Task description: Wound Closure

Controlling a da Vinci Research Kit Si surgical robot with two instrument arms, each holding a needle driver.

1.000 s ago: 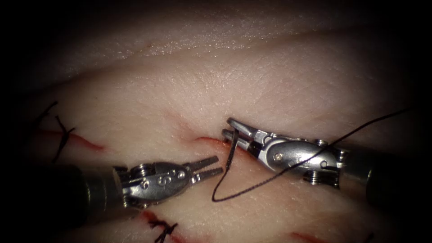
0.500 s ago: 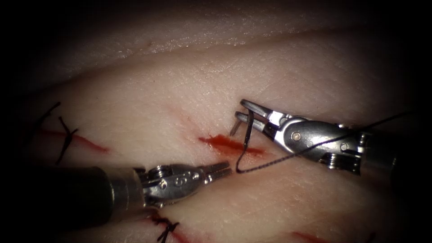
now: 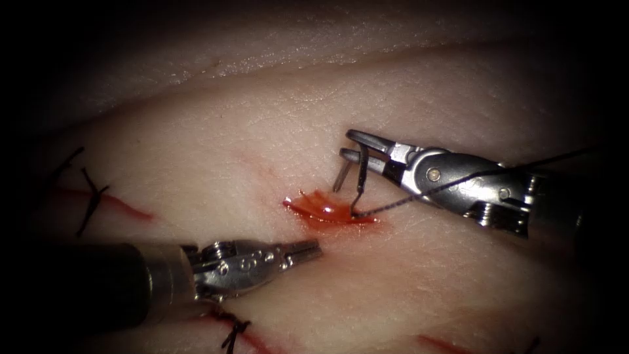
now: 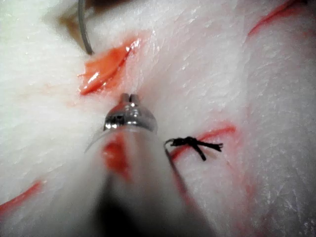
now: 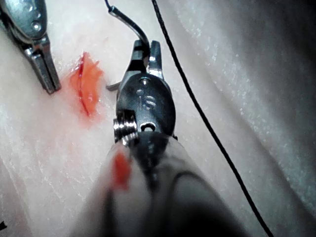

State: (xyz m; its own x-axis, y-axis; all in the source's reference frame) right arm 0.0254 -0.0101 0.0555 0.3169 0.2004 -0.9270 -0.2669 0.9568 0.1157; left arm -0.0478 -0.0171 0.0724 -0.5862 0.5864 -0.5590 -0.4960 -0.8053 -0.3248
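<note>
At the far left of the tissue [image 3: 216, 151], finished stitches [image 3: 92, 196] with cut thread ends cross a closed stretch of the cut, and another knot [image 3: 234, 331] sits just below the left tool's wrist; that knot also appears in the left wrist view [image 4: 195, 144].

The left tool [image 3: 308, 248] lies low over the tissue just below and to the left of the open stretch of the cut [image 3: 327, 210]. Its jaws are closed together with nothing between them, and they touch neither needle nor thread. Judging by its place beside the wound, it is parked within easy reach of the needle.

In the centre, red fluid [image 3: 324, 206] pools in the gaping cut. The thread [image 3: 393, 204] bends in a loose turn near the cut's right end and runs slack up and to the right, across the right tool's body and off toward the edge.

The right tool [image 3: 350, 145] hovers just above the right end of the cut. Its jaws, seemingly a little parted at the tips, clamp the curved needle [image 3: 360, 180] about mid-curve, so that both ends hang down toward the wound. The needle is clear of the tissue as far as can be seen, although its thread end reaches close to the fluid. The grip appears chosen to keep the needle steady above the wound, with the thread left slack.
</note>
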